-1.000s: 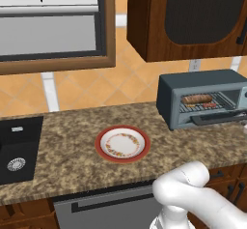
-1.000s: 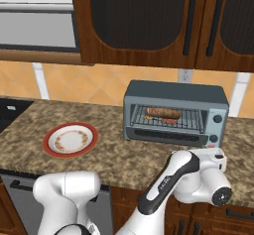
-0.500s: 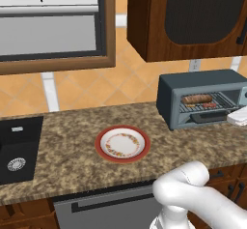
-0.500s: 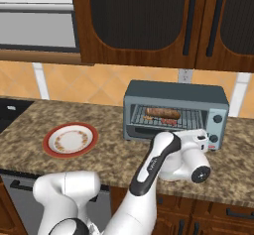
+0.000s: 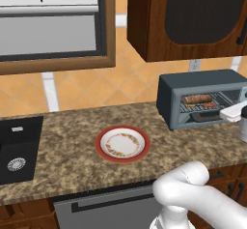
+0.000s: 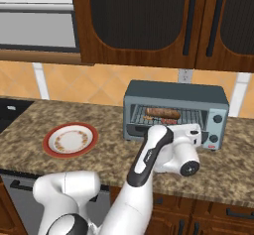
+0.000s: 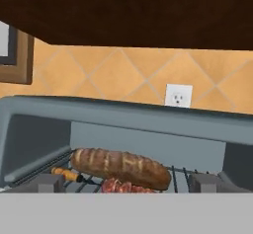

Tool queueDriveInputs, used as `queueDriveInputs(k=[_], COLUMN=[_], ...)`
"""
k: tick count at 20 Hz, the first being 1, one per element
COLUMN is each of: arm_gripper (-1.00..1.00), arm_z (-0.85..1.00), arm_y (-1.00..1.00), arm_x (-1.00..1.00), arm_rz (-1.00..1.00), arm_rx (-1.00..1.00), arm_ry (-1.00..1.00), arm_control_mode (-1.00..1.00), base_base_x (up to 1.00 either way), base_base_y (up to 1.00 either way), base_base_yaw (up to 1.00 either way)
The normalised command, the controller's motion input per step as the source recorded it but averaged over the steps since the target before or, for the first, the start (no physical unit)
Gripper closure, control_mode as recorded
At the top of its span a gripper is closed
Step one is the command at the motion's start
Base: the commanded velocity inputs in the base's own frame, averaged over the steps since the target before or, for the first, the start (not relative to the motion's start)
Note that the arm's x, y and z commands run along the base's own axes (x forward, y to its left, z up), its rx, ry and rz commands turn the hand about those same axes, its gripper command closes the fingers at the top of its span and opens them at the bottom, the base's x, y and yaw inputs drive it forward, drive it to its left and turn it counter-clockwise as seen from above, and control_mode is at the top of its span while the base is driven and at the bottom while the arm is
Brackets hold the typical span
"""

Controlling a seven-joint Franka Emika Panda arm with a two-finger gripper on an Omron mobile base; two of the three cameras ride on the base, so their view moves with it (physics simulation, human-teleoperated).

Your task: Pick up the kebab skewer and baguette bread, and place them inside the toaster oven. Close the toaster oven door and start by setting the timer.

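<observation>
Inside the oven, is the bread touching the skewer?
Touching: the hand view shows the bread lying right against the skewer on the oven rack, no gap.

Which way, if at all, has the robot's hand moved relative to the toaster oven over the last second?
Yes. In the right base view the hand has risen and moved left from low above the counter to in front of the toaster oven, over its open door.

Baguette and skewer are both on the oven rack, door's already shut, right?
Not quite. The baguette and skewer do lie on the rack of the oven, but the door is not shut: the hand view looks straight into the open cavity, and the right base view shows the food with no glass over it.
</observation>
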Motion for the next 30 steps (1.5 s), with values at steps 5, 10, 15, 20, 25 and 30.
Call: queueDriveInputs(k=[5,10,15,20,25,30], arm_gripper=[-1.0,-1.0,-1.0,-1.0,-1.0,-1.0], arm_z=[0.55,-0.03,-0.91,-0.43,-0.14,-0.03], arm_y=[-0.31,-0.18,-0.04,0.01,0.05,0.0], arm_x=[-0.26,-0.72,-0.64,0.44,0.7,0.39], arm_rz=[-0.04,-0.03,0.0,0.0,0.0,0.0], arm_rx=[0.0,0.0,0.0,0.0,0.0,0.0], arm_ry=[-0.02,0.03,0.02,0.0,0.0,-0.02], arm_control_mode=[-1.0,-1.0,-1.0,-1.0,-1.0,-1.0], base_base_x=[0.0,0.0,0.0,0.0,0.0,0.0], base_base_y=[0.0,0.0,0.0,0.0,0.0,0.0], base_base_yaw=[0.0,0.0,0.0,0.0,0.0,0.0])
